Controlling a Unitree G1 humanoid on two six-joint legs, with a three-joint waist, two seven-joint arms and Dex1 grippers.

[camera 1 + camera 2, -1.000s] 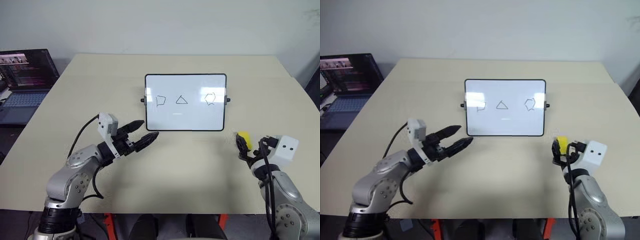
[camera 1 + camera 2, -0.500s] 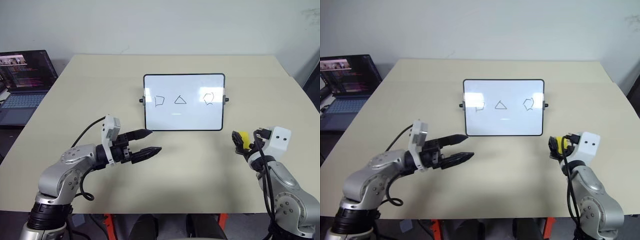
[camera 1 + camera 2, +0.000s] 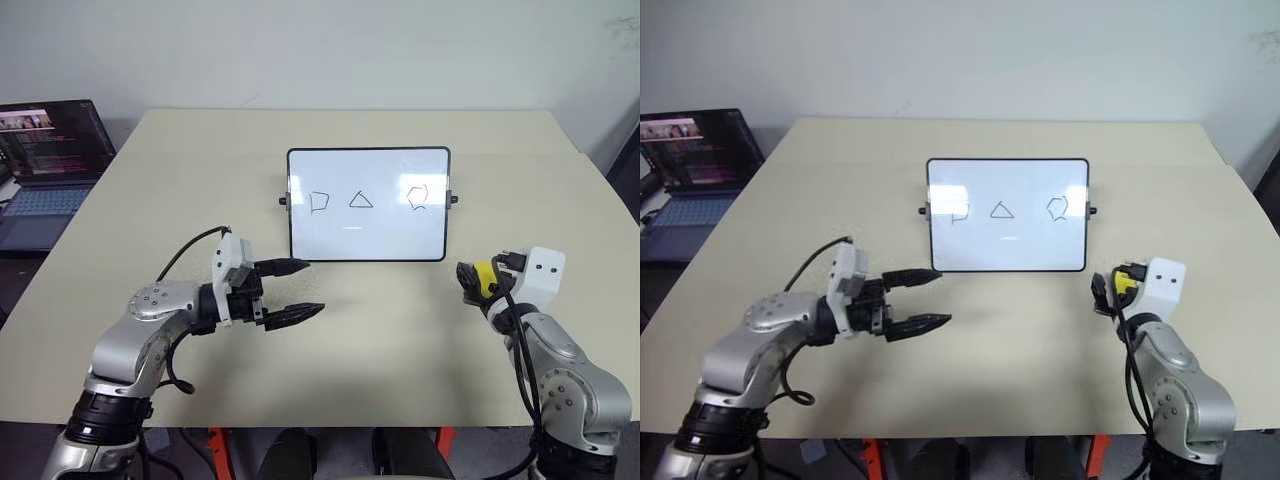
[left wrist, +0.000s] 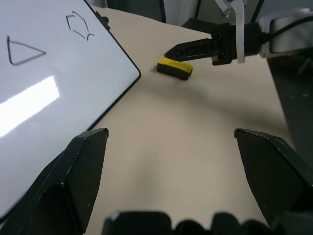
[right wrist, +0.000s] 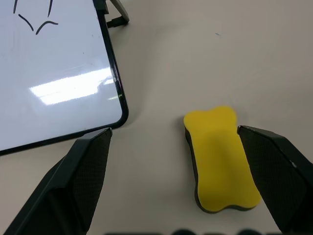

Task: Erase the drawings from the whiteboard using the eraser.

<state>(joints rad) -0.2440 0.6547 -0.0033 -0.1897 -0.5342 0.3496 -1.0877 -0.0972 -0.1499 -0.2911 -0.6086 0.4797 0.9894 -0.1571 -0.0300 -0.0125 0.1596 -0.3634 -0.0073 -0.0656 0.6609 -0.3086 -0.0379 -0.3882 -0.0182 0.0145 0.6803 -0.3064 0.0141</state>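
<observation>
My right claw [image 5: 171,196] stands wide open with nothing in its grip, one finger on either side of the eraser [image 5: 219,158], which lies yellow face up on the worktop [image 3: 380,330] just off the near right corner of the whiteboard [image 3: 368,204]. My left claw [image 3: 292,292] is also spread and empty, in front of the board's near left corner. The drawings [image 3: 361,200] are all unerased. Risks: the eraser lies askew between my fingers, so closing off-centre may pinch one end and twist it out; a low approach may push it along the worktop; a wide swing may knock the propped board.
</observation>
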